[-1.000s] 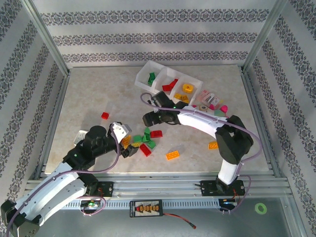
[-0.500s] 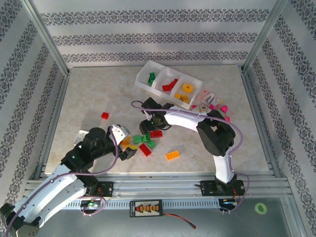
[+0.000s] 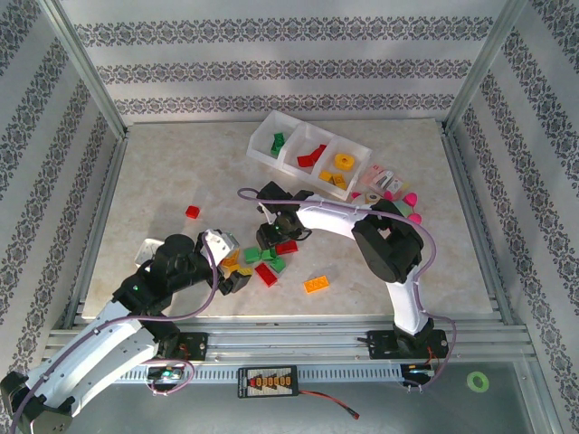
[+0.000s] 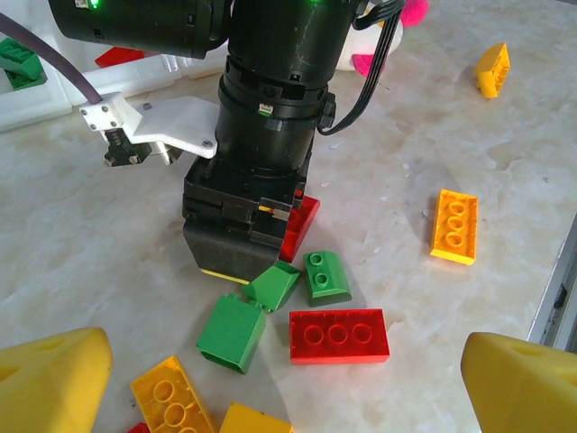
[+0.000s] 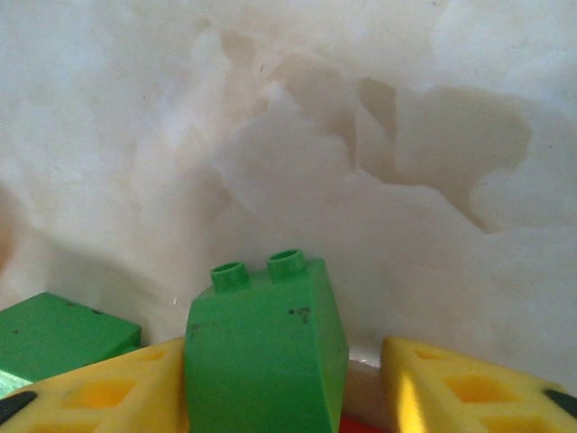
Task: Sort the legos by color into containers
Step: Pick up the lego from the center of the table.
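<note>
Right hand [image 3: 268,237] is down on the counter [image 3: 163,172], narrowed around a green lego [image 5: 266,352] with a gap on one side. Left hand [image 4: 288,383] is wide open over the loose legos [image 4: 338,336]; tray [image 3: 262,137] sits farther back.

I see left arm [image 3: 109,336] stretched forward, low; left gripper [image 3: 233,269] jaws spread wide. Right arm [image 3: 391,246] arched across to left, wrist pointing straight down; right gripper [image 5: 275,388] jaws part-way apart.

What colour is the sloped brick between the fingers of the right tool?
The brick is green, best seen in the right wrist view.
</note>
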